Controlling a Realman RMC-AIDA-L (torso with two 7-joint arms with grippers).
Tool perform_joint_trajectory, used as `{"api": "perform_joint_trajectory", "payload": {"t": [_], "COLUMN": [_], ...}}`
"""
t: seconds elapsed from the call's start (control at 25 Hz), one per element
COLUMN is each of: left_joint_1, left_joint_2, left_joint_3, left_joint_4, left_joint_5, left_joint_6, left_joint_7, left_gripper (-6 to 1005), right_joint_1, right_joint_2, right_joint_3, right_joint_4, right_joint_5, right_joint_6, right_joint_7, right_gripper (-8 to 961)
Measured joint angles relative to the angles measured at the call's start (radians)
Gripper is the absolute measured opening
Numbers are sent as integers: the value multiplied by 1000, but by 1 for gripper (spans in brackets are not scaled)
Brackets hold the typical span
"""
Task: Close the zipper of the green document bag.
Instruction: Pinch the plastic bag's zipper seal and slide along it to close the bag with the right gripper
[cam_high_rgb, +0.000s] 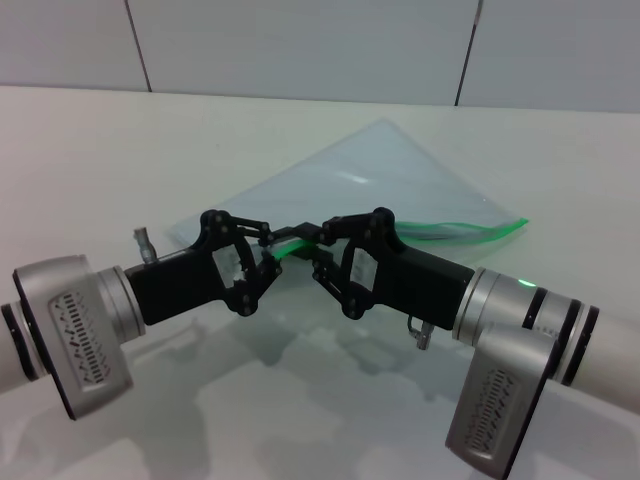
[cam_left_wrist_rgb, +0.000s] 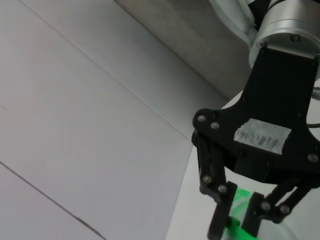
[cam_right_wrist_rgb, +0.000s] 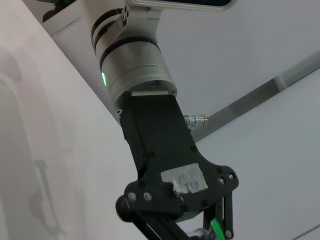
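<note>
Left gripper (cam_high_rgb: 268, 262): we find its fingers closed on the near end of the zipper (cam_high_rgb: 470, 231), pinching the green strip just left of the table's centre. In the left wrist view this same gripper (cam_right_wrist_rgb: 200, 232) shows with green between its fingertips.

Right gripper (cam_high_rgb: 322, 255): fingers closing on the strip right beside the left one, the two tips almost touching. In the right wrist view we see this gripper (cam_left_wrist_rgb: 235, 220) closing around the green strip. We cannot make out the slider tab; we judge it sits between these fingers.

Zipper: runs from the two grippers toward 3 o'clock, slightly up the frame, ending at the bag's far right corner. The stretch beyond the grippers looks wavy, so we judge it not yet sealed.

Green document bag (cam_high_rgb: 380, 170): lies flat on the white table (cam_high_rgb: 100, 170), spreading toward 12 to 1 o'clock from the grippers, zip edge nearest the robot.

Governing relation: the open length lies to the right along the strip's long axis. The right gripper is nearer that length; the left serves as anchor.
</note>
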Motion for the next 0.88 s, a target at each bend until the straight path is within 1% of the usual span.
{"api": "perform_joint_trajectory", "payload": {"t": [0.2,0.4,0.64,0.88], "left_joint_1": [2,2,5,5], "left_joint_2": [1,1,1,1], "left_joint_3": [0,0,0,0], "left_joint_4": [-1,-3,-3,-4], "left_joint_5": [0,0,0,0], "left_joint_6": [0,0,0,0], "left_joint_7": [0,0,1,1], "left_gripper": [54,54,54,54], "right_joint_1": [-7,-9,-18,-28], "right_joint_2": [0,0,0,0], "right_joint_3": [1,0,1,11], "right_joint_4": [3,3,3,4], "right_joint_5": [0,0,0,1], "right_joint_6": [0,1,3,3], "right_joint_7": [-31,-38,-41,-42], "right_gripper": [159,100,76,77]}}
